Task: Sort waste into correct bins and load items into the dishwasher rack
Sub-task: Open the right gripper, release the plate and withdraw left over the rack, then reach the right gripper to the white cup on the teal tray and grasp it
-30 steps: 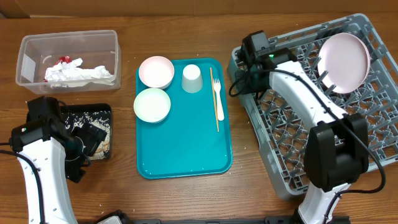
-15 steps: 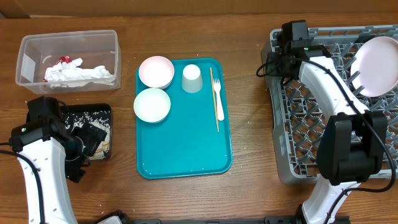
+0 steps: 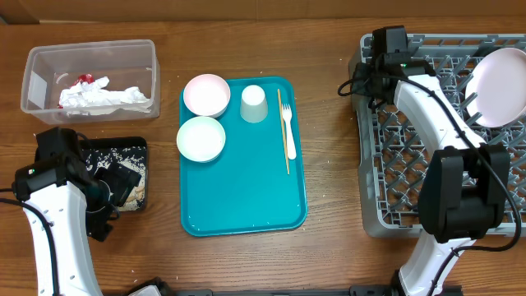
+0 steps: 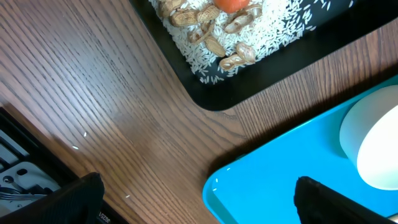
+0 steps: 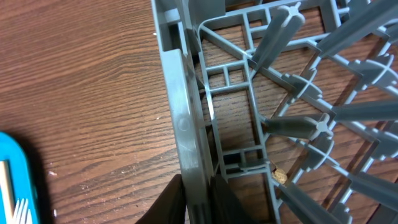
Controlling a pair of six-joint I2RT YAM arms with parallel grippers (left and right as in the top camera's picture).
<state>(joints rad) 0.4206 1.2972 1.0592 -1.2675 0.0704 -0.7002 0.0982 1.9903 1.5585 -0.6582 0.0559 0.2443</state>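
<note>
Right end effector (image 5: 198, 200) clamps rack (image 3: 386, 189); left end effector (image 4: 199, 199) spread; two bowls (image 3: 206, 94) (image 3: 200, 138), one cup (image 3: 253, 104).

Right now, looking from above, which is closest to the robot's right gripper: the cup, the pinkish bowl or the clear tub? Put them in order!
From the right gripper, clamped on the rack's left wall:
1. cup, at the top of the teal tray, nearest.
2. pinkish bowl, at the tray's top left corner.
3. clear tub, far left, farthest.

A teal rectangular plastic tray (image 3: 246, 193) sits on the brown wooden table (image 3: 329, 164), bearing a white plastic fork (image 3: 289, 136) just beside a thin wooden stick (image 3: 283, 131).
</note>
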